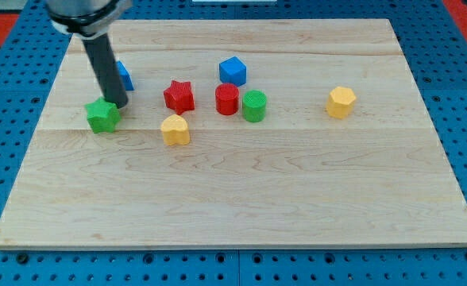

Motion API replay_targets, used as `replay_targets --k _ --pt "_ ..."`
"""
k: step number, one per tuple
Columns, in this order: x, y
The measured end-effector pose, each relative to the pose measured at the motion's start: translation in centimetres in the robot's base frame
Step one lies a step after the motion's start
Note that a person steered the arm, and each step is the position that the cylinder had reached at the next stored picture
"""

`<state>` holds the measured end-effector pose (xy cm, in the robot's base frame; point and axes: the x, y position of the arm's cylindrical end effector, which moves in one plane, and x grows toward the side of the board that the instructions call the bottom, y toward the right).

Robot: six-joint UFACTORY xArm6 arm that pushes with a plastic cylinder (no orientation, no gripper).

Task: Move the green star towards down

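Observation:
The green star (pixel 102 116) lies on the wooden board (pixel 241 199) at the view's left. My tip (pixel 120 105) stands right against the star's upper right edge, seemingly touching it. The rod rises from there toward the view's top left and partly hides a blue block (pixel 125 75) behind it.
A red star (pixel 179 96), a red cylinder (pixel 227 99) and a green cylinder (pixel 254 106) stand in a row at mid-board. A yellow block (pixel 175 129) lies below the red star. A blue cube (pixel 233 71) sits above the row. Another yellow block (pixel 341 102) is at the right.

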<state>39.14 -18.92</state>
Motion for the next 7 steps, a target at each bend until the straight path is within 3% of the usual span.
replay_targets --k 1,3,5,7 --pt "0.4 -1.0" --pt "5.7 -1.4" --pt "8.2 -7.8" --pt "8.2 -7.1"
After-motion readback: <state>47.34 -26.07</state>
